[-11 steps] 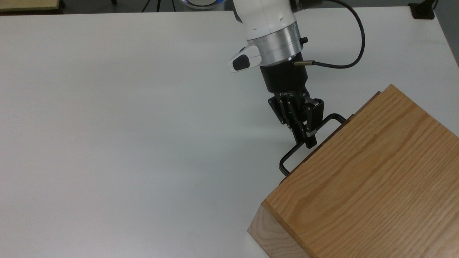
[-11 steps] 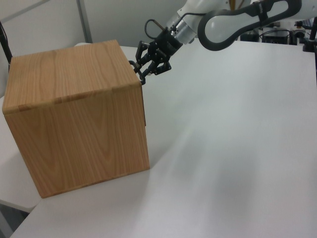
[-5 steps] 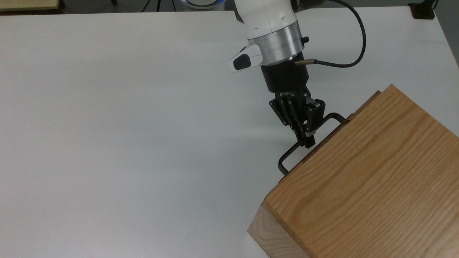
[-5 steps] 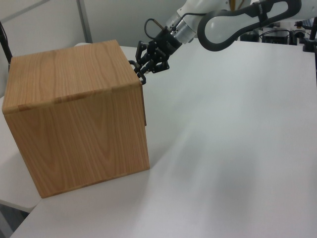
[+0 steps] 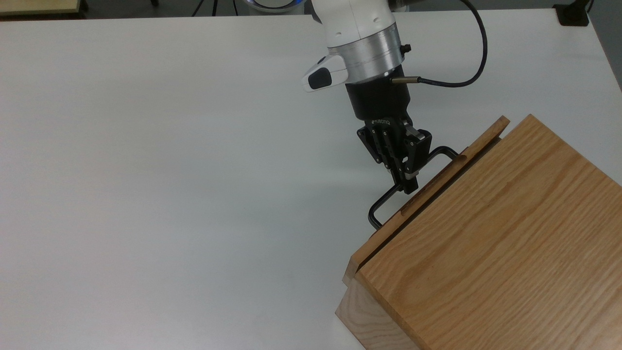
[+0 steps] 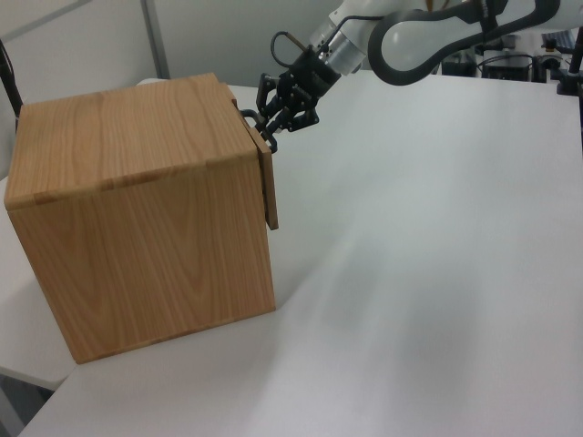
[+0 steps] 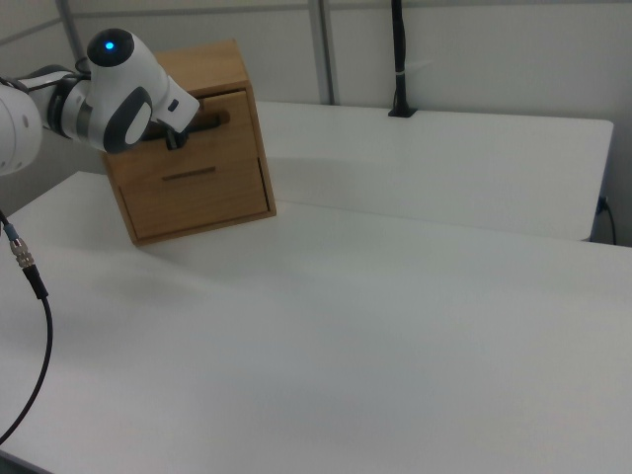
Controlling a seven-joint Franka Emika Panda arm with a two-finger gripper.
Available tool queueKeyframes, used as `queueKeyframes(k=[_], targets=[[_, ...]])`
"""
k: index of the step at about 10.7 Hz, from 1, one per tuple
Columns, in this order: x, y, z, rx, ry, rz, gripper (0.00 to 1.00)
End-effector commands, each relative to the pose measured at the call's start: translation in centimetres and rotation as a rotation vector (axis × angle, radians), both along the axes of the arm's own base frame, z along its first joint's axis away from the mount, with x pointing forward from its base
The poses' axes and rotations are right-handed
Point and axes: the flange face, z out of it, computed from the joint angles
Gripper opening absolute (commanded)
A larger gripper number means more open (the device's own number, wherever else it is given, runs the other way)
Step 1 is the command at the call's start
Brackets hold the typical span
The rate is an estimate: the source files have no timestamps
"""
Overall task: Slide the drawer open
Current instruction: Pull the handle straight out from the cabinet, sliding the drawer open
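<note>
White table (image 5: 146, 170) with oak cabinet (image 5: 495, 243), gripper (image 5: 408, 187) clamped on slightly open drawer (image 5: 427, 192) handle (image 5: 384, 201)

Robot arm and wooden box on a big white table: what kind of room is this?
Probably a robotics lab. A white robot arm with its gripper on the drawer handle works on a bare white table, and a black stand is clamped at the table's far edge.
</note>
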Motion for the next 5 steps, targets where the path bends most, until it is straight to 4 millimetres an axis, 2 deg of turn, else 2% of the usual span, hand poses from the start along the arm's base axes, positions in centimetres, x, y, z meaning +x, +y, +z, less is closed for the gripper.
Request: queueKeyframes(k=[1, 5], targets=[[-1.1, -3.2, -0.3, -0.043, 0.061, -0.003, 0.09], [-2.3, -5.8, 0.4, -0.095, 0.139, 0.05, 0.09]])
